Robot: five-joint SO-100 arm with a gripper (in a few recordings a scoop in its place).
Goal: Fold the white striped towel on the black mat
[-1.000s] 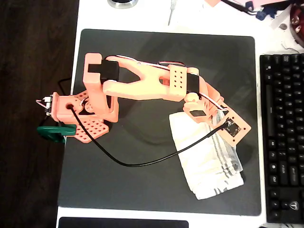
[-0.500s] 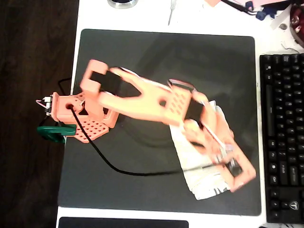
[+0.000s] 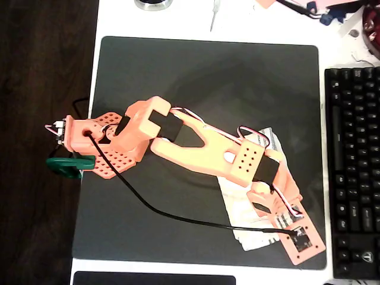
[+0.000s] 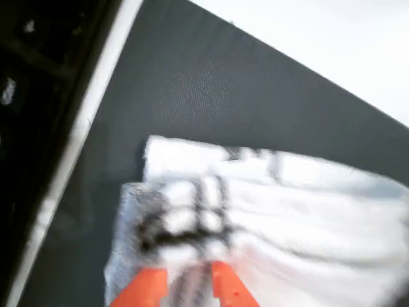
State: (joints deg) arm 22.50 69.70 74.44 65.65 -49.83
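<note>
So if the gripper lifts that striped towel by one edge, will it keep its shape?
Probably not. The white striped towel already lies rumpled in soft layers on the black mat, so it would likely droop. Cloth bunches between the gripper fingers, suggesting it drags rather than slides.

free: black mat [image 3: 196, 71] top and left | blocked: keyboard [image 3: 353, 166] along right edge

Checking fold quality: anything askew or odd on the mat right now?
Yes. The white striped towel lies skewed to the edges of the black mat, bunched in uneven layers with its lower edge near the mat's bottom edge. The gripper sits over its striped end; the wrist view is blurred.
</note>
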